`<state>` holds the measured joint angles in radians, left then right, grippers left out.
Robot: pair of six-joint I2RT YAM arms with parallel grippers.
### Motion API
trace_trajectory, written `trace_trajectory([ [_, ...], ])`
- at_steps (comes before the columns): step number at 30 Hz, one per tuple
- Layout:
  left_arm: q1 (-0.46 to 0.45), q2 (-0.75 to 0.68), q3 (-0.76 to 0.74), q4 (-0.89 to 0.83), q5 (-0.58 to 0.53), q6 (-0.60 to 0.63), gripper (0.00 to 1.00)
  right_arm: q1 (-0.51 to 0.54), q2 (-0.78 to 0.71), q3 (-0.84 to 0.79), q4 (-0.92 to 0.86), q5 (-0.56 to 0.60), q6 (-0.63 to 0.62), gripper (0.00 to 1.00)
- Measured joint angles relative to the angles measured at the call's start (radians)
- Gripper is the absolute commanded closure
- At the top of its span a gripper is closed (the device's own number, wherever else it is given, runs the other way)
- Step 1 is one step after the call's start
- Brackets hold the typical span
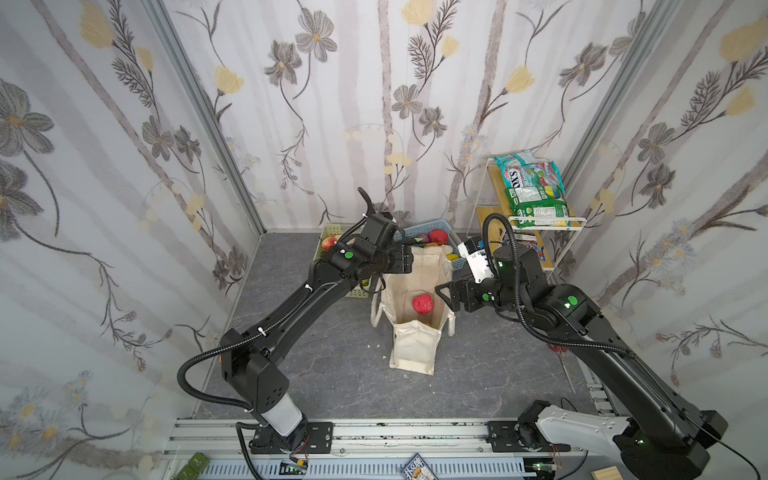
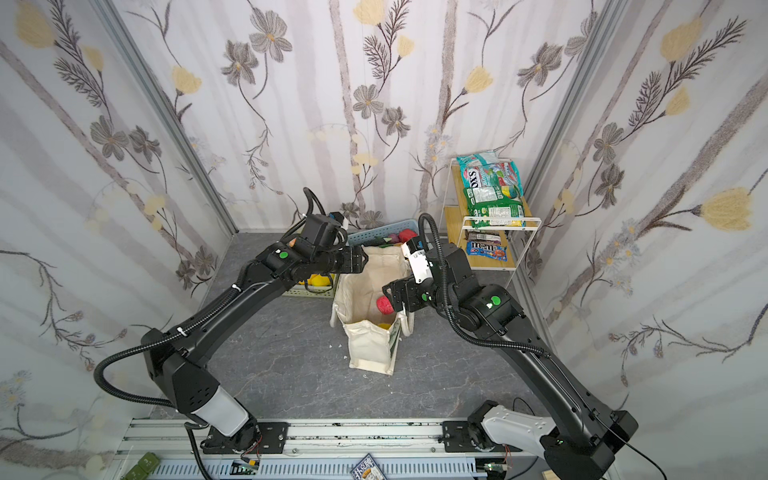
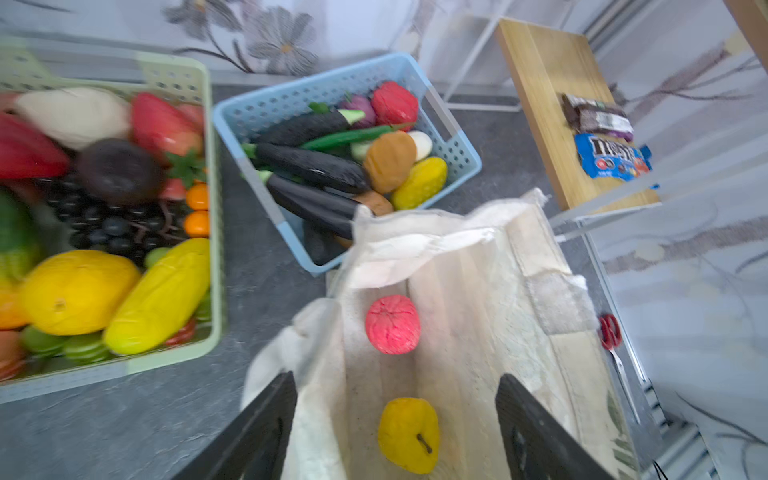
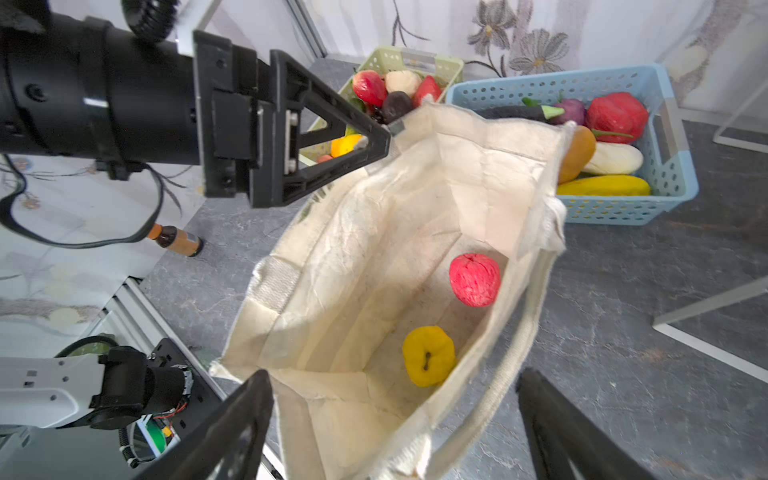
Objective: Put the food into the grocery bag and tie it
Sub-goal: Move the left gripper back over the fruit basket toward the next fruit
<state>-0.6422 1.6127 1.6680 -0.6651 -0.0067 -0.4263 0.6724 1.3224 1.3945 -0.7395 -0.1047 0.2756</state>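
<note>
The grocery bag (image 1: 415, 349) stands upright in the middle of the grey counter (image 1: 324, 374), between the two arms, with its mouth open. Two pieces of food lie on its bottom: a red fruit (image 4: 474, 279) and, near it but not touching, a yellow fruit (image 4: 428, 355) with a dark stem.

The left gripper (image 1: 402, 260) hovers at the far end of the bag's mouth, its jaws spread wide and holding nothing. In the right wrist view one fingertip (image 4: 377, 144) sits right at the corner of the rim; I cannot tell whether it touches the cloth. The right gripper (image 1: 444, 296) hangs over the bag's right-hand edge, its jaws likewise wide apart and empty. A cream strap (image 4: 498, 374) droops down the outside of the bag.

Behind the bag, by the back wall, a pale green basket (image 3: 216, 187) and a blue basket (image 3: 291, 97) stand side by side. Both are piled with toy fruits and vegetables (image 3: 79, 293), and the blue one sits just beside the bag's far end.

At the back right a white wire rack (image 1: 579, 219) carries snack packets (image 1: 536, 195) on its top shelf. More lie on the lower wooden shelf, among them a blue packet (image 3: 613, 160)
</note>
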Motion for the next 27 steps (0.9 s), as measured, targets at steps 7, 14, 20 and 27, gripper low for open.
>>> trace_trajectory([
  [7,0.19,-0.044,-0.095,0.012,-0.127,-0.004,0.26,0.046,0.076,0.093,0.04,0.036,0.03,0.09],
  [14,0.324,0.025,-0.151,0.026,-0.192,0.007,0.27,0.098,0.165,0.172,0.058,0.036,0.047,0.09],
  [20,0.398,0.098,-0.161,0.064,-0.2,0.014,0.26,0.141,0.241,0.257,0.068,0.06,0.056,0.09],
  [27,0.42,0.191,-0.155,0.103,-0.166,0.03,0.23,0.152,0.325,0.328,0.078,0.085,0.064,0.1],
])
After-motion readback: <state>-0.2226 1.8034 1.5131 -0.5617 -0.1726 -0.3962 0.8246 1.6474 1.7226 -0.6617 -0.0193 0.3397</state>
